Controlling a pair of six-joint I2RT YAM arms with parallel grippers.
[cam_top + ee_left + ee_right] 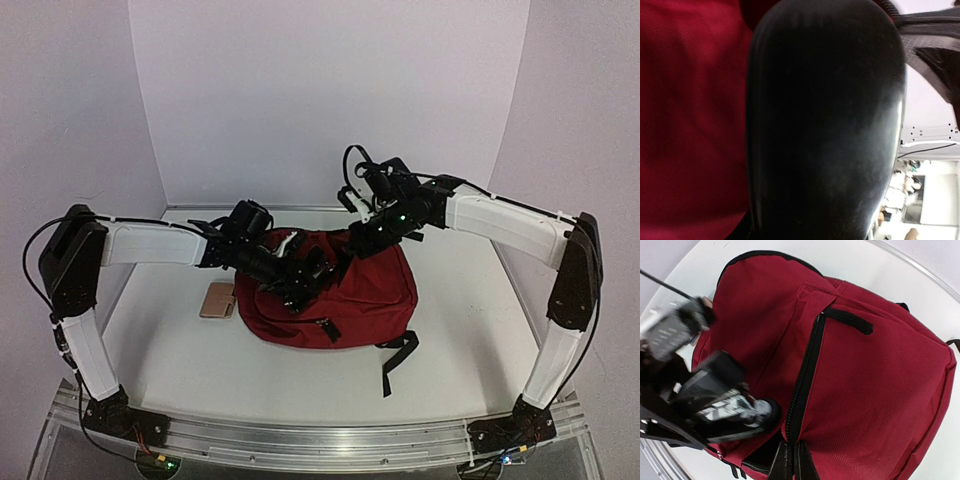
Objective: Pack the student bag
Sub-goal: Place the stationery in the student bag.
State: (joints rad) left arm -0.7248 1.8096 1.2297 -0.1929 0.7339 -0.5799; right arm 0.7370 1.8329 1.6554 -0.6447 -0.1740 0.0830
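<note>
Against right fingers (782,466), student bag (875,390)

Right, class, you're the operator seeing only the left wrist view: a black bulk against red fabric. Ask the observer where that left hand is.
Observer: The left hand is down at the left part of the dark red fabric backpack.
Operator: And the other arm?
Observer: The right hand is shut at the backpack's black zip.
Operator: Anything outside the bag?
Observer: A flat tan rectangular item lies on the white table, just left of the backpack.
</note>
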